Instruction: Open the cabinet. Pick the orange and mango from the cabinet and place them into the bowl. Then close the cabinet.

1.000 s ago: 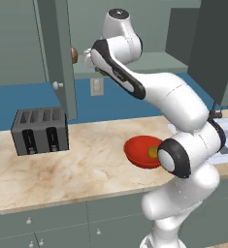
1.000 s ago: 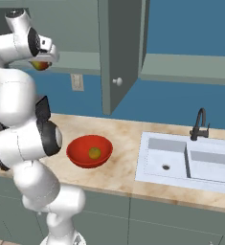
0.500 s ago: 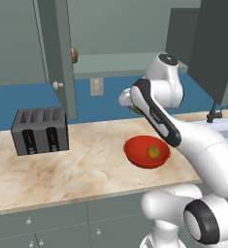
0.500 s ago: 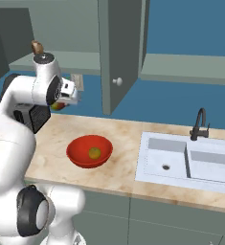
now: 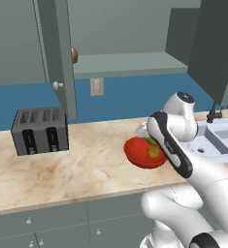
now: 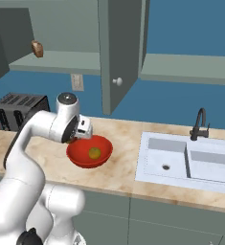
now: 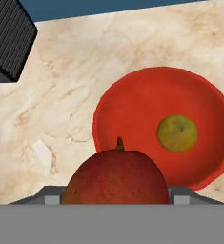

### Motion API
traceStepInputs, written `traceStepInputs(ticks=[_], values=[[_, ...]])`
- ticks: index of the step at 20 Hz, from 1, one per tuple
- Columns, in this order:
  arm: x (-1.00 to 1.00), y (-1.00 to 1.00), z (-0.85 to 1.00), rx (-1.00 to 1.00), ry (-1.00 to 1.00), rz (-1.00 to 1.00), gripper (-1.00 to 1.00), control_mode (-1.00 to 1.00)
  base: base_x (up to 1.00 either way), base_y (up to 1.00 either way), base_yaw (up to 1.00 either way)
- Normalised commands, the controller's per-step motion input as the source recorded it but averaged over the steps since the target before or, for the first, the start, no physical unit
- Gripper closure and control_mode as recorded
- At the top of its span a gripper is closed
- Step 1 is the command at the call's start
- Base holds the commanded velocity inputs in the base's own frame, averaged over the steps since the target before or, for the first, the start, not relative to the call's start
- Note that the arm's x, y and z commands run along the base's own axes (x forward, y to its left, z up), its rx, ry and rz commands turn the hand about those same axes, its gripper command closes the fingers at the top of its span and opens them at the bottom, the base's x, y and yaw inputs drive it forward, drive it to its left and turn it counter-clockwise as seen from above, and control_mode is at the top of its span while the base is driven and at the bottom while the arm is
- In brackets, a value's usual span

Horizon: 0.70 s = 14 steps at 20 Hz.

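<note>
My gripper [image 7: 116, 196] is shut on the mango [image 7: 116, 174], a red-green fruit with its stem up, held just above the near rim of the red bowl [image 7: 132, 90]. The orange [image 7: 177, 133] lies inside the bowl, to the right of the mango. From the right base view, the gripper [image 6: 84, 130] hangs over the left edge of the bowl [image 6: 80, 160], with the orange [image 6: 95, 153] in it. The cabinet [image 5: 57, 58] stands open above the counter, both doors swung out, and one door [image 6: 121, 48] carries a pale knob.
A brownish round item [image 5: 74, 54] sits on the cabinet shelf. A dark toaster [image 5: 40, 131] stands on the counter left of the bowl. The sink [image 6: 195, 160] and its black faucet [image 6: 200, 124] lie to the right.
The arm has swung down from the cabinet shelf to just over the bowl, carrying the mango. The orange has stayed in the bowl.
</note>
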Motion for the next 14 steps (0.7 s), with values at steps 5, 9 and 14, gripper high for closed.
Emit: traceStepInputs(ticks=[5, 9, 14], values=[[0.35, 0.00, -0.37, -0.01, -0.01, 0.03, 1.00, -1.00, 0.00, 0.00, 0.00], [0.45, 0.00, -0.42, -0.02, -0.18, 0.00, 1.00, -1.00, 0.00, 0.00, 0.00], [0.48, 0.00, -0.37, -0.01, -0.13, 0.00, 1.00, -1.00, 0.00, 0.00, 0.00]])
